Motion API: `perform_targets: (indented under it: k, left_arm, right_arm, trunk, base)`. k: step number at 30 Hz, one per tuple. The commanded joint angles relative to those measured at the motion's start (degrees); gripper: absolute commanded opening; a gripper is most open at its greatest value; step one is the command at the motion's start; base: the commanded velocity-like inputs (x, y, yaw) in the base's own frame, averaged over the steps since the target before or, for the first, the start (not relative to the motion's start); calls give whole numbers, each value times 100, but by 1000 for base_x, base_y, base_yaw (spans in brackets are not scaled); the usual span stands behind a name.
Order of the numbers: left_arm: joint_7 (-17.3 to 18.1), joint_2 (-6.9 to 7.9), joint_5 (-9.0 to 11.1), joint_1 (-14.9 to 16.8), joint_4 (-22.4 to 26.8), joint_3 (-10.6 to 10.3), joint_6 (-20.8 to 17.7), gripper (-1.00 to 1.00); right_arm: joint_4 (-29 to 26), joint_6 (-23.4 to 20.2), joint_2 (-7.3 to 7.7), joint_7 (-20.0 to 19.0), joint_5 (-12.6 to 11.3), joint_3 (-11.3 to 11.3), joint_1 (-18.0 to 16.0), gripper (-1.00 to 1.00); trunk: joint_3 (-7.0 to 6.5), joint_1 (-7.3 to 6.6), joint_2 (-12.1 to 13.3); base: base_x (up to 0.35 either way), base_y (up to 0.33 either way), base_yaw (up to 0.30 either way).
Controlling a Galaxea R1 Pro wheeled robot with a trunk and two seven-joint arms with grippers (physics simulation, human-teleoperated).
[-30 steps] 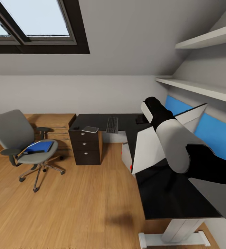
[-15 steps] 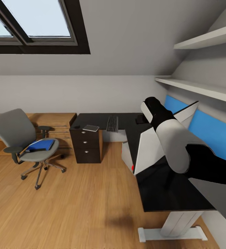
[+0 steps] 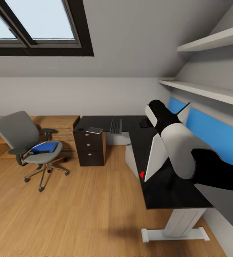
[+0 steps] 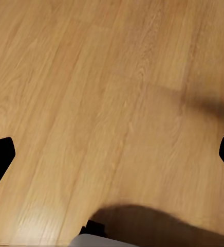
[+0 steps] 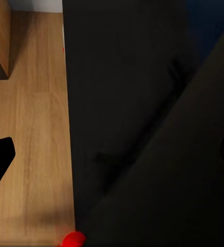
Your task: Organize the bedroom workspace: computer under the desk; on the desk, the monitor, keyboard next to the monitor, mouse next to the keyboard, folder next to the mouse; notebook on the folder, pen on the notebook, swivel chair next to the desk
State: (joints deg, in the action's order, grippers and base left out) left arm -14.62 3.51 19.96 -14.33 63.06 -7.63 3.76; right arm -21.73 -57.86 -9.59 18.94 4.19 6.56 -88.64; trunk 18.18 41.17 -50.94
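Head view: the monitor (image 3: pixel 155 153) stands on edge on the near wing of the desk (image 3: pixel 173 192), steeply tilted, with its light grey back towards me and the blue wall panel and its black front towards the room. Its low corner sits at the desk's room-side edge, beside a red light that I cannot assign to the screen or to the computer (image 3: pixel 131 159) below that edge. The right forearm crosses in front of the screen and hides the contact.

In the right wrist view the right gripper (image 5: pixel 112 157) has its fingertips spread to the picture's sides, so it looks released. I cannot tell whether it touches the dark panel below it. The left gripper (image 4: pixel 112 154) is likewise spread, holding nothing, over bare wooden floor (image 4: pixel 91 77).

The step in hand appears to be settling the monitor upright on the desk. To do it well:
- Bring the low corner in from the room-side edge before letting the weight down, or the screen may slide off towards the computer.
- Turn it slowly, so the round base lands flat.
- Face the screen towards the room.
- Leave bare desk beside it for the keyboard (image 3: pixel 115 126), which lies by the front edge of the far wing with the notebook (image 3: pixel 94 130) above the drawer unit.

The folder (image 3: pixel 43 147) lies on the seat of the swivel chair (image 3: pixel 16 132), well away from the desk.
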Motion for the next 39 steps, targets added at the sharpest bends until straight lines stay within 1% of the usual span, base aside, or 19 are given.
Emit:
perform_targets:
  k: [1,10,14,18,19,20,22,24,25,27,28,30,31,32,33,34,37,38,39]
  left_arm:
    - [-41,9,60,1,5,-28,28,100]
    - [-38,9,60,1,5,-28,28,100]
    - [-40,5,60,1,5,-28,28,100]
    - [-37,7,60,1,11,-28,28,100]
    - [-37,8,59,1,12,-28,28,100]
    - [-35,8,54,1,11,-28,28,100]
    - [-38,11,57,1,12,-26,28,100]
    - [-39,16,58,1,16,-22,28,100]
    - [-40,23,59,1,23,-18,32,100]
    - [-40,29,59,1,29,-15,34,100]
    - [-41,31,60,1,30,-13,35,100]
    - [-41,33,60,1,32,-12,36,100]
    - [-41,32,60,1,31,-8,55,100]
    - [-41,32,62,1,31,-9,77,100]
    - [-41,33,63,1,29,-9,87,100]
    - [-41,34,65,1,27,-8,104,100]
    - [-41,35,68,1,24,-8,122,100]
    - [-41,35,68,1,20,-9,128,100]
    - [-41,35,68,1,19,-9,129,100]
  right_arm:
    - [-5,-20,-8,2,47,48,-4,100]
    - [-17,-8,-9,4,52,23,-4,100]
    - [-193,62,-8,-18,55,-5,-4,100]
    - [-1140,341,-8,-33,30,-7,-4,100]
    - [-1509,401,-1,-27,28,-1,-4,100]
    - [-2240,451,16,-19,32,29,-4,100]
    - [-3015,430,23,-9,36,63,-2,100]
    - [-3384,375,20,-4,38,73,17,100]
    - [-3761,297,16,-1,45,77,92,100]
    - [-4165,219,14,1,45,79,231,100]
    - [-4593,162,13,2,49,75,419,100]
    - [-5031,122,10,3,52,64,631,100]
    - [-5683,85,6,7,61,52,982,100]
    - [-6088,72,4,7,67,47,1232,100]
    - [-6255,68,3,7,70,47,1359,100]
    - [-6481,77,8,7,78,51,1612,100]
    - [-6703,106,40,1,86,104,2043,100]
    - [-6776,136,91,-5,85,242,2329,100]
    - [-6791,153,108,-8,83,314,2435,100]
  trunk:
    - [7,-1,-6]
    - [7,-1,-6]
    - [7,-1,-6]
    - [7,-1,-6]
    - [7,-1,-6]
    - [7,-1,-6]
    - [7,-1,-6]
    - [7,-1,-6]
    - [7,-1,-6]
    - [7,-1,-6]
    - [7,-1,-6]
    - [7,-1,-6]
    - [7,-1,-6]
    - [7,-1,-6]
    - [7,-1,-6]
    - [7,-1,-6]
    - [7,-1,-6]
    - [7,-1,-6]
    - [7,-1,-6]
  base:
    - [-253,0,0]
    - [-67,0,0]
    - [-4,0,0]
    - [0,0,0]
    - [0,0,0]
    - [0,0,0]
    - [0,0,0]
    - [0,0,0]
    - [0,0,0]
    - [0,0,0]
    - [0,0,0]
    - [0,0,0]
    - [0,0,0]
    - [0,0,0]
    - [0,0,0]
    - [0,0,0]
    - [0,0,0]
    - [0,0,0]
    - [0,0,0]
